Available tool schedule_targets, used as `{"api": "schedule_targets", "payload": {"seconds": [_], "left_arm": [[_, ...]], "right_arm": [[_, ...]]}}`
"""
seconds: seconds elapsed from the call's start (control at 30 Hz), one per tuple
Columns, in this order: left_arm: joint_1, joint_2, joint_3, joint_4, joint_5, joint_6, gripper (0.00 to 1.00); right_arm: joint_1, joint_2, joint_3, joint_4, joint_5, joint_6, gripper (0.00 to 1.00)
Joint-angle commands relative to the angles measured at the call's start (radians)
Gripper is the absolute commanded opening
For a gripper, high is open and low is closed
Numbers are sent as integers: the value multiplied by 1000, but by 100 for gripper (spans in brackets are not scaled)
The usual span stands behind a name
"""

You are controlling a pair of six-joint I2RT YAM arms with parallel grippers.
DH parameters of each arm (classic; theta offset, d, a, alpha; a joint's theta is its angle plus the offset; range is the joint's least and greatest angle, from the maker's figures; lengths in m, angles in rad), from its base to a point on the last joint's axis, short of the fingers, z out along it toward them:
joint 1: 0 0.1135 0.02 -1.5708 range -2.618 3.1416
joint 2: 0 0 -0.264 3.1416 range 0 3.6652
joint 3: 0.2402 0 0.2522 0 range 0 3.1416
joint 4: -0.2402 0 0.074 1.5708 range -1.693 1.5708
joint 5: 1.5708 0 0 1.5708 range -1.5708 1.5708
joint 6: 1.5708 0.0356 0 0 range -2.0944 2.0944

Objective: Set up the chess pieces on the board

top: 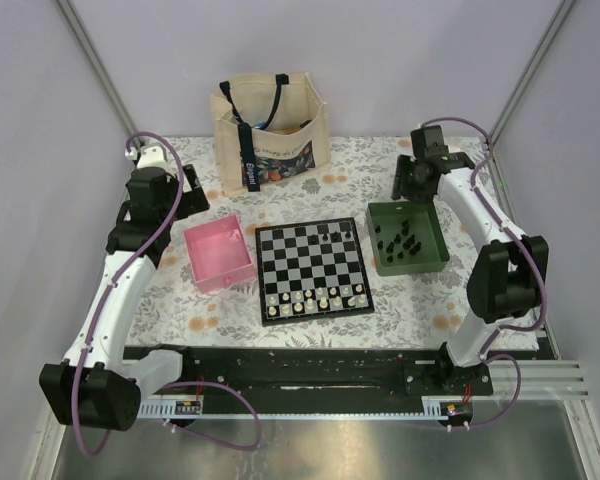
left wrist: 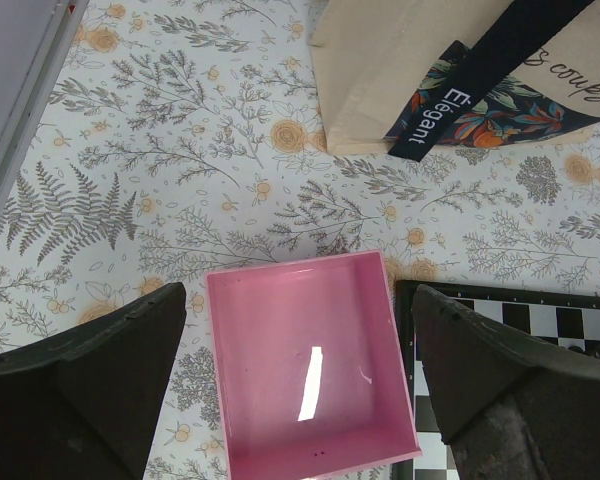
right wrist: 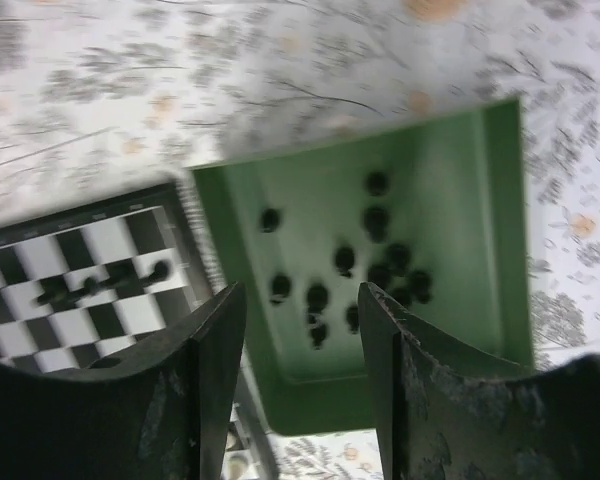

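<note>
You have a table covered with a white floral-print cloth [top: 420, 300], and at its middle lies the square black-and-white chequered chessboard [top: 312, 268]. Behind the board, well apart from it, stands a beige fabric tote bag with dark straps [top: 270, 130]. Just left of the board sits a square pink plastic tray [top: 220, 258]. Just right of the board sits a square dark green plastic tray [top: 415, 268].

Your left gripper [left wrist: 295, 330] hangs left of and behind the board, near the pink tray. Its fingers are spread wide with nothing between them. Your right gripper [right wrist: 300, 310] hovers right of and behind the board, near the green tray, fingers parted and holding nothing.

Most of the tiny black plastic chess pieces [right wrist: 380, 265] lie scattered in the green tray, and a few stand on the board's far rows. Tiny white pieces [top: 315, 297] line the board's two near rows.
</note>
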State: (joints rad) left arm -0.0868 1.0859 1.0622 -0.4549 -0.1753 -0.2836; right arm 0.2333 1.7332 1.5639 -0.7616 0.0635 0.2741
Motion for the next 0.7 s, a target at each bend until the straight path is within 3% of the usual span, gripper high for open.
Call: {"api": "schedule_targets", "payload": {"seconds": [0.0, 0.67], "left_arm": [[4, -12, 12, 28, 3, 14, 99], [2, -9, 12, 28, 2, 14, 99]], "right_arm": [[-63, 29, -106, 30, 7, 4, 58], [-103, 129, -119, 38, 7, -13, 57]]}}
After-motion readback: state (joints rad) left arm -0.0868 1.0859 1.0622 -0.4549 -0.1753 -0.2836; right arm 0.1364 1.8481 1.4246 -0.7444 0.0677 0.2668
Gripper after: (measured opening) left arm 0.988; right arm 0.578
